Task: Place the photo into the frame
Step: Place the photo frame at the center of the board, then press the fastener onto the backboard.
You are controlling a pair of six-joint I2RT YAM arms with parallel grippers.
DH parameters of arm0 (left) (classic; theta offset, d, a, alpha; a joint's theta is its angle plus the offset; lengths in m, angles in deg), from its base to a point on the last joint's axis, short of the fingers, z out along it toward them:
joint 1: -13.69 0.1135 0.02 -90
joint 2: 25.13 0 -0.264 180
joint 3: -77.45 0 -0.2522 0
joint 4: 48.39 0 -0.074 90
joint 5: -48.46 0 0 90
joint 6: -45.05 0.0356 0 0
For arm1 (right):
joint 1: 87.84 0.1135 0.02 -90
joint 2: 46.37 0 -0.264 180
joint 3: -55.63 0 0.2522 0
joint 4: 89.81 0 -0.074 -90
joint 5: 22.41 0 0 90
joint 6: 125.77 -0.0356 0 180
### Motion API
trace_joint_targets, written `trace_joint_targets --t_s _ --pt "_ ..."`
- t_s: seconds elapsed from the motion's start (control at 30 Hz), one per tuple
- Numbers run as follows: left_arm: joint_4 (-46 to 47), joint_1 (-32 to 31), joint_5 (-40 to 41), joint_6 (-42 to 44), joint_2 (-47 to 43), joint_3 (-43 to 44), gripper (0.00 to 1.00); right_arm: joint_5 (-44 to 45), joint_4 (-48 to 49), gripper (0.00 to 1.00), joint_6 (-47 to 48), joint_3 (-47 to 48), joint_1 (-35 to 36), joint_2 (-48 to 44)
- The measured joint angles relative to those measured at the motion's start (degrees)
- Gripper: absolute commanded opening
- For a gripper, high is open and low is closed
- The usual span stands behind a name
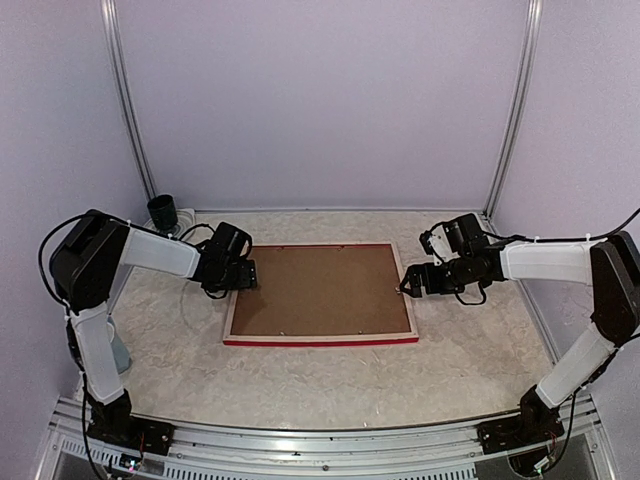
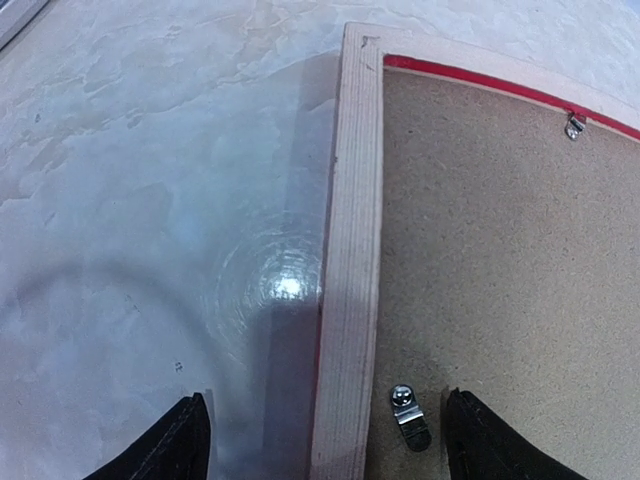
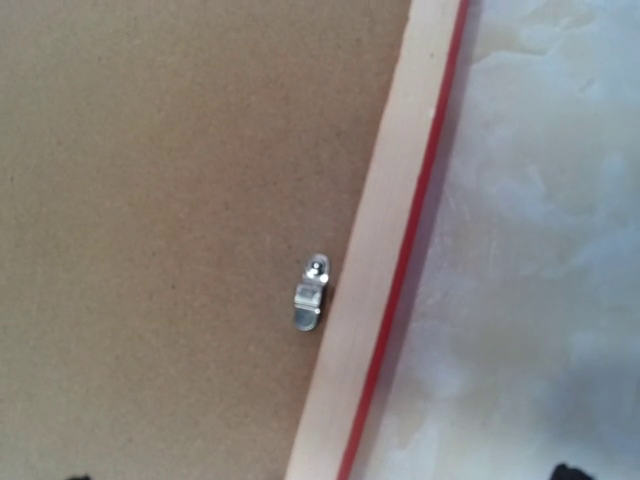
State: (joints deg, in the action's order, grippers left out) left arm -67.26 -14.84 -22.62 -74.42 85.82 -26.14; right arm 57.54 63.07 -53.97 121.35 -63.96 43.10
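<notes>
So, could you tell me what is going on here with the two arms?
The frame lies face down on the table, with a brown backing board set in it. The left gripper stands open astride the left rail beside a small metal clip; the right gripper hovers open over the right rail. No photo is in view.

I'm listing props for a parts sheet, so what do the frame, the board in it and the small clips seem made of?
The frame: pale bare wood, grain lines showing, red-painted edge. The backing board: matte brown speckled fibreboard, probably hardboard. The clip: shiny silver metal, likely steel, held by a screw.
</notes>
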Motion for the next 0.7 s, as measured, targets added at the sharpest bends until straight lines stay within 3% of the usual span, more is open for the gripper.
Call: trace_joint_targets --t_s 0.2,0.5,0.7 --pt "1.9 1.2 -1.2 0.0 0.0 -0.7 0.74 0.0 0.0 0.99 0.0 0.0 0.0 0.0" --pt "3.8 1.6 -2.4 0.1 0.0 -1.5 0.58 0.0 0.0 0.99 -0.1 0.0 0.0 0.0" --pt "4.9 2.0 -3.0 0.2 0.0 -1.9 0.54 0.0 0.0 0.99 -0.1 0.0 0.0 0.0"
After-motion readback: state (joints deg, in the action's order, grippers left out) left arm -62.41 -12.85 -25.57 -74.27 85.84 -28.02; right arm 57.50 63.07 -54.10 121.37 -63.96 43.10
